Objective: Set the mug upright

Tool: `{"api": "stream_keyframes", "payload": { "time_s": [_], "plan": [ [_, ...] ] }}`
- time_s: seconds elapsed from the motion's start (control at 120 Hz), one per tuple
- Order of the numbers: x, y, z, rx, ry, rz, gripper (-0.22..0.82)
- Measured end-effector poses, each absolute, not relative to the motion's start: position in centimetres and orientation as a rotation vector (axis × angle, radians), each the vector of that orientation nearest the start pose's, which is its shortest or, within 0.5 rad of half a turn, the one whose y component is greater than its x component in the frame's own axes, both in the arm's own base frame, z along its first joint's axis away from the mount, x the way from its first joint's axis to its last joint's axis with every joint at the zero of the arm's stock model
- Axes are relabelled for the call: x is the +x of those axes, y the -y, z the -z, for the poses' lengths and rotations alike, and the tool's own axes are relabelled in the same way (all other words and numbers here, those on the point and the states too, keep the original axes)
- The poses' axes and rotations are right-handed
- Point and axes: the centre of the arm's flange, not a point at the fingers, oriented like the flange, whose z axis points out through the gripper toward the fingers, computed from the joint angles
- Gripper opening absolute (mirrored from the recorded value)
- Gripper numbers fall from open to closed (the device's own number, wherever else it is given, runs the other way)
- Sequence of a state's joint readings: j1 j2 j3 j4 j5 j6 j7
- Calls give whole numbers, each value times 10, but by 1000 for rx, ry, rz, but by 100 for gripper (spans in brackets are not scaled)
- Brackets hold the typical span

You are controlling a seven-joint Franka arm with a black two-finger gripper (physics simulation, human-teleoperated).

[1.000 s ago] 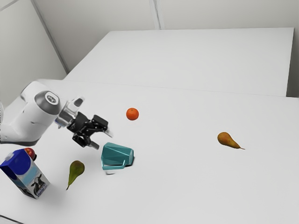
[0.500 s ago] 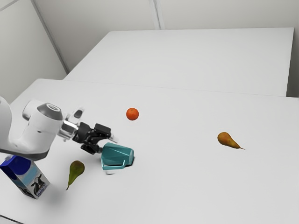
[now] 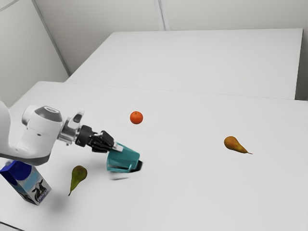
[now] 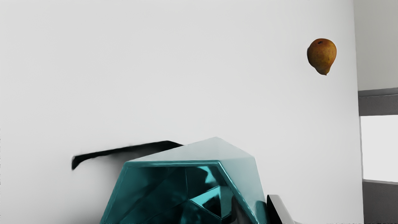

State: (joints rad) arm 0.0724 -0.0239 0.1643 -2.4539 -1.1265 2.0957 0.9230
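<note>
Righting was judged in hand: the tilted mug was pinched at its wall by the gripper; turning mouth-up was needed.

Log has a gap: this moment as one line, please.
gripper: shut on mug wall, one finger inside | mug pose: tilted, not upright | task: not done
</note>
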Motion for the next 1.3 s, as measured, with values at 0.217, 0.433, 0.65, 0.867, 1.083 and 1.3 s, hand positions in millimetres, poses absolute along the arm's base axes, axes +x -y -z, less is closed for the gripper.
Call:
{"api": "stream_keyframes", "payload": {
  "time_s": [0.217, 0.433, 0.65, 0.867, 1.083, 1.3],
  "plan": [
    [465, -56, -339, 2274, 43, -360, -15],
    [509, -26, -412, 2521, 446, -335, -17],
    [532, 2, -460, 2858, 727, -220, -17],
    [537, 17, -440, 3029, 678, -95, -17],
    [533, 23, -409, 3087, 514, -46, -17],
    [532, 24, -381, 3112, 364, -32, -17]
  ]
}}
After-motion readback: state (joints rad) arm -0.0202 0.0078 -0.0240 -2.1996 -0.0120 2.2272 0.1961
